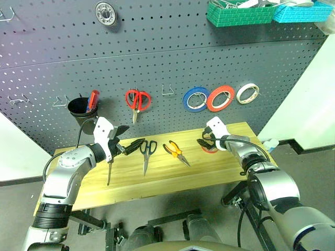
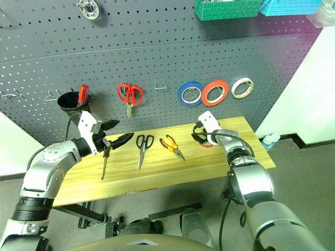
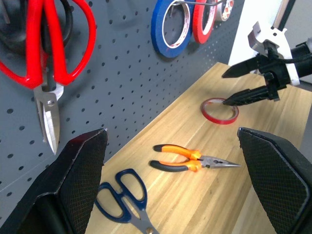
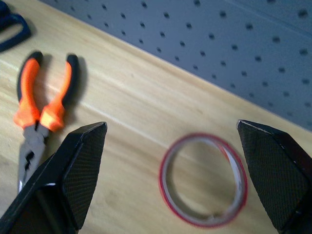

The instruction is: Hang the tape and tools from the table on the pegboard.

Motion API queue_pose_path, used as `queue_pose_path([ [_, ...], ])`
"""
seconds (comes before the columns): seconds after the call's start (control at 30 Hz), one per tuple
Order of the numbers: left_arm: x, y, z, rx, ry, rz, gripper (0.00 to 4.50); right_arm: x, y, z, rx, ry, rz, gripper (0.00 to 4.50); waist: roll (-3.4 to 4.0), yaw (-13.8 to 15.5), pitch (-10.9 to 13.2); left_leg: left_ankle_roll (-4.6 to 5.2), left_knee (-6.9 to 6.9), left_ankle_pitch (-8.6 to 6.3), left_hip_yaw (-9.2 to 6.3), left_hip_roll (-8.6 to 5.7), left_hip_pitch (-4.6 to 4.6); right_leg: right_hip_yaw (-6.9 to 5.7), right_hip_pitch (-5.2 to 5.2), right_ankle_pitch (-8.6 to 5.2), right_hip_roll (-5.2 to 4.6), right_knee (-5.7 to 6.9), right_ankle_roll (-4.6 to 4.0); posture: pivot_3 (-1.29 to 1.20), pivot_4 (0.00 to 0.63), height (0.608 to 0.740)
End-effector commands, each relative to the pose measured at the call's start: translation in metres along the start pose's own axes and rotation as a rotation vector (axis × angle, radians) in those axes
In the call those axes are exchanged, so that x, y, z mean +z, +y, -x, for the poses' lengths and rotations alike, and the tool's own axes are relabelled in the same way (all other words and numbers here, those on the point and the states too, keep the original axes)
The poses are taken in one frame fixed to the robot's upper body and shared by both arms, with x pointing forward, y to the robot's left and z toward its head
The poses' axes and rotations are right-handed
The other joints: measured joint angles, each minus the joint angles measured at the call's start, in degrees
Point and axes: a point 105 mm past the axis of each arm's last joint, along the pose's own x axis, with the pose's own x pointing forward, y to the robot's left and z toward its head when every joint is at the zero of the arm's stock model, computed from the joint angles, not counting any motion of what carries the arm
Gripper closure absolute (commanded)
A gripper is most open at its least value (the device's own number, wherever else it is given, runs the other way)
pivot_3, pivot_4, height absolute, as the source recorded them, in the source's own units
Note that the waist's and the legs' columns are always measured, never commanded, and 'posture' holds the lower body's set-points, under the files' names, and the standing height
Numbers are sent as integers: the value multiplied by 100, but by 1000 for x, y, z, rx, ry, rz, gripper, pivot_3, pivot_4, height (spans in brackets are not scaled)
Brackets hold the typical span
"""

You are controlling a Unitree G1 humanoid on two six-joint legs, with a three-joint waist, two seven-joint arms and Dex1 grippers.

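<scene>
head views: tape (image 1: 210, 149) lies flat on desk (image 1: 172, 178) near pegboard (image 1: 157, 63); right hand (image 1: 204, 141) released, over it. left hand (image 1: 127, 142) released, above screwdriver (image 1: 110, 170).
left wrist: scissors (image 3: 124, 200), pliers (image 3: 187, 161) on desk.
right wrist: tape between fingers; flat ring may slide away on closing.

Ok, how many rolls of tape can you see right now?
4. Three hang on the pegboard: a blue roll, a red-orange roll and a white roll. The tape lies flat on the table, below the open right gripper.
</scene>
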Motion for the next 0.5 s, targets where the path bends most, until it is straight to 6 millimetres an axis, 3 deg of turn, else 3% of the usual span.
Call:
queue_pose_path([
  [0.03,17,3,0,8,-54,-52,43,-2,-4,2,-9,31,7,0,0,-3,0,0,0,0,0,0,0,0,0,0,0,0,0,-159,25,740],
  [0.5,20,2,5,16,-63,-54,43,5,0,0,6,-19,-4,0,0,-1,8,0,-1,0,0,1,0,1,3,-1,0,-1,-1,-153,68,740],
])
